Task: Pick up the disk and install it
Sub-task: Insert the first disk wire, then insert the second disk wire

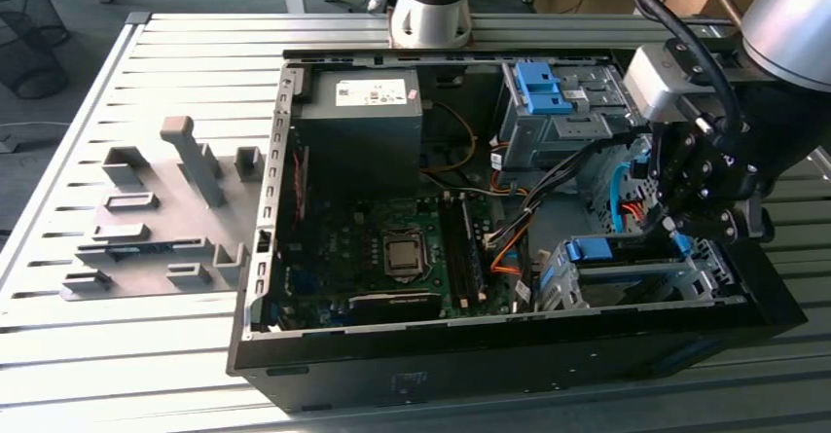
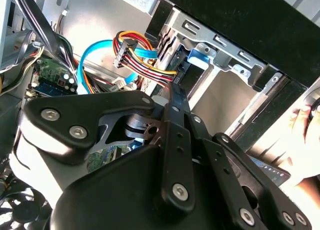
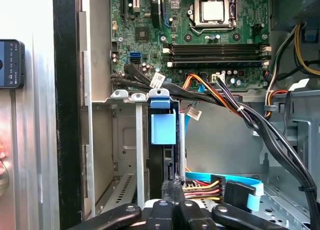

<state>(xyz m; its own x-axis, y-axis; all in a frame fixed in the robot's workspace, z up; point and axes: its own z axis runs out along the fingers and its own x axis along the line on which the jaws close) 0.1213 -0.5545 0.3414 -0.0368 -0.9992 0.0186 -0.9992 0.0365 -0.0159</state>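
The disk point(image 3: 163, 128) stands edge-on in a slot of the metal drive cage point(image 3: 120, 140) at the case's front corner; mostly its blue plastic rail shows, and its label is hidden. The exterior view has that blue rail point(image 1: 591, 250) in the cage point(image 1: 571, 282) on its right. My gripper point(image 3: 172, 184) is shut and pointing down into the case, with its tips right at the disk's near edge beside the power cables. In the second wrist view the closed fingers point(image 2: 172, 104) end just short of the blue rail point(image 2: 200, 57). Whether they touch the disk is unclear.
The open computer case point(image 1: 260, 258) lies on a slatted table. It holds a motherboard point(image 1: 389, 248), a dark grey box point(image 1: 357, 122), an upper cage with a blue bracket point(image 1: 536, 88) and cable bundles point(image 3: 260, 135). A grey fixture point(image 1: 156, 219) lies outside. A hand point(image 2: 305, 135) rests beside the case.
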